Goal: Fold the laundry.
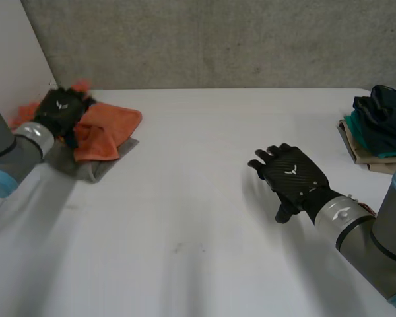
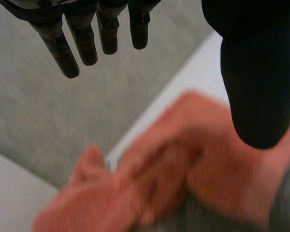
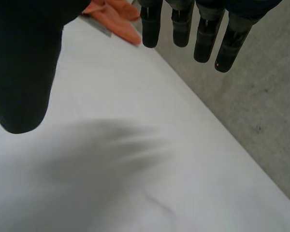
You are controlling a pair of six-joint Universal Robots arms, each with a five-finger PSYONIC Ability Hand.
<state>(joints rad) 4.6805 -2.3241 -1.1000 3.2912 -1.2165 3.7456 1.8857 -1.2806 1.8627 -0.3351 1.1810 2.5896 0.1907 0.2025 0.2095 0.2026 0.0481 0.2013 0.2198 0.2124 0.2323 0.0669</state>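
The orange cloth (image 1: 105,129) lies bunched on a grey cloth (image 1: 96,168) at the counter's (image 1: 185,224) far left. The left hand (image 1: 61,109) is over it, fingers straight and apart from the thumb. The right hand (image 1: 292,175) hovers spread over bare counter, near a folded dark stack (image 1: 379,125).

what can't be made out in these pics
Folded stack: cut off by the head view's right edge.
Orange cloth: partly covered by the left hand in the head view, blurred in the left wrist view; one piece or several is unclear.
Grey cloth: mostly hidden under the orange cloth.
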